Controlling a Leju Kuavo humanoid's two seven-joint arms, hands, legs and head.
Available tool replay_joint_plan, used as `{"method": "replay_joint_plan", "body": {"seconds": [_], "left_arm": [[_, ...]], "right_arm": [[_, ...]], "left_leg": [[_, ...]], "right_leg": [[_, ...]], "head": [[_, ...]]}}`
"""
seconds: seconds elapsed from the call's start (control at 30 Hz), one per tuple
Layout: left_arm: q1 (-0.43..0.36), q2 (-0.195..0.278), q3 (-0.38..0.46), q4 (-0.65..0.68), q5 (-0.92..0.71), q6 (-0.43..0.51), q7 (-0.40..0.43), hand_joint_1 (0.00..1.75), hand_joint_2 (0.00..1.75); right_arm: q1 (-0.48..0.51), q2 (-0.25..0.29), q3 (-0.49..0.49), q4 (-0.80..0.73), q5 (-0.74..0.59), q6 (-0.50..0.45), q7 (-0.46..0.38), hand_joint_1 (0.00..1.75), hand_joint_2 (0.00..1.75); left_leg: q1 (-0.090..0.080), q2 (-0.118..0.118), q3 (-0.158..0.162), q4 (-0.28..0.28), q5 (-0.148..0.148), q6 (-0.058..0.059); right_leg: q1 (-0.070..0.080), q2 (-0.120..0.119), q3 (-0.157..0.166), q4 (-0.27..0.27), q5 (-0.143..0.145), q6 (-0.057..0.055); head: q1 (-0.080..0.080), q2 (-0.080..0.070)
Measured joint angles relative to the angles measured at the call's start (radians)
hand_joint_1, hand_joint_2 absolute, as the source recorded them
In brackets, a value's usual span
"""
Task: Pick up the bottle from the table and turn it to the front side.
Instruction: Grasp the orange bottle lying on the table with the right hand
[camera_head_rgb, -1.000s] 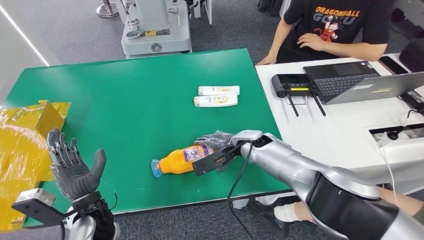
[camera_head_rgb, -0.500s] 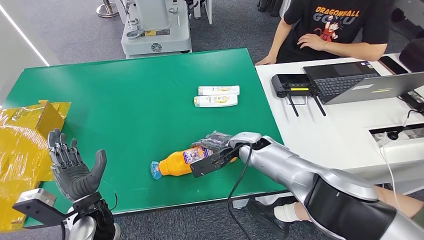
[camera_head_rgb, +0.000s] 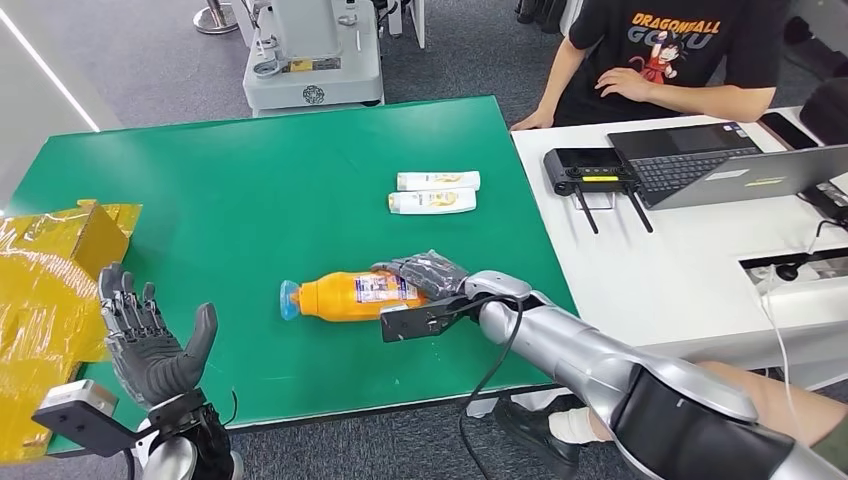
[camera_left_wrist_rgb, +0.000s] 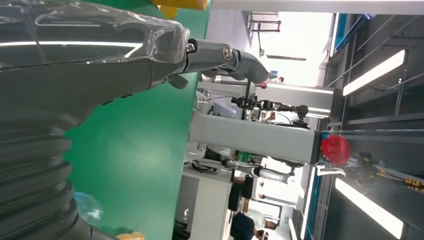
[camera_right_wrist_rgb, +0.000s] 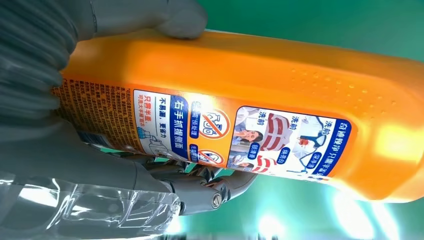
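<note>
The big green table (camera_head_rgb: 250, 180) stretched out ahead of both hands. A white desk (camera_head_rgb: 680, 260) stood off to the outer side of the right hand (camera_head_rgb: 428, 274), and a person in a black shirt (camera_head_rgb: 660, 50) sat behind it. A yellow box (camera_head_rgb: 50, 290) sat just past the left hand (camera_head_rgb: 150, 345). The orange bottle (camera_head_rgb: 350, 296) was sideways just off the table, and the right hand held it around its fat end. The thumb (camera_right_wrist_rgb: 150, 17) pressed one side and the dark fingers (camera_right_wrist_rgb: 200, 182) wrapped the other. The label (camera_right_wrist_rgb: 210, 132) faced the wrist camera. The blue cap (camera_head_rgb: 290, 299) pointed away from the right hand, toward the left hand. Two small white bottles (camera_head_rgb: 435, 192) lay side by side beyond the right hand. The left hand was wide open, fingers spread, holding nothing.
</note>
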Motion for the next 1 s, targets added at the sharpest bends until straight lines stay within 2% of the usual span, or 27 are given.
{"method": "replay_joint_plan", "body": {"seconds": [0.1, 0.3, 0.53, 0.73, 1.0], "left_arm": [[0.002, 0.002, 0.0, -0.007, -0.022, 0.034, 0.0, 0.0, 1.75], [0.0, 0.016, 0.01, -0.005, -0.06, 0.079, -0.001, 0.0, 1.75], [-0.051, 0.031, 0.015, 0.036, -0.082, 0.078, -0.001, 0.0, 1.75], [-0.122, 0.038, -0.01, 0.106, -0.07, 0.029, 0.023, 0.0, 1.75], [-0.221, 0.044, -0.072, 0.206, -0.062, -0.06, 0.077, 0.0, 1.75]], "right_arm": [[0.041, 0.0, -0.06, -0.049, 0.009, -0.084, -0.014, 1.75, 1.75], [0.143, -0.01, -0.187, -0.163, 0.049, -0.18, -0.04, 1.75, 1.75], [0.289, -0.017, -0.32, -0.314, 0.079, -0.318, -0.084, 1.75, 1.75], [0.36, -0.009, -0.383, -0.395, 0.076, -0.326, -0.143, 1.75, 1.75], [0.341, 0.046, -0.424, -0.392, 0.057, -0.303, -0.205, 1.75, 1.75]], "left_leg": [[0.0, 0.0, 0.0, 0.0, 0.0, 0.0], [0.0, 0.0, 0.0, 0.0, 0.0, 0.0], [0.0, 0.0, 0.0, 0.0, 0.0, 0.0], [0.0, 0.0, -0.001, 0.0, 0.0, 0.0], [0.0, 0.0, 0.0, 0.0, 0.0, 0.0]], "right_leg": [[0.0, 0.0, 0.0, 0.0, 0.0, 0.0], [0.0, 0.0, 0.0, 0.0, 0.0, 0.0], [0.0, 0.0, 0.0, 0.0, 0.0, 0.0], [0.0, 0.0, -0.001, 0.0, 0.0, 0.0], [0.0, 0.001, -0.001, 0.0, 0.0, 0.0]], "head": [[0.0, 0.0], [0.0, 0.0], [0.0, 0.0], [0.0, 0.0], [0.0, 0.0]]}}
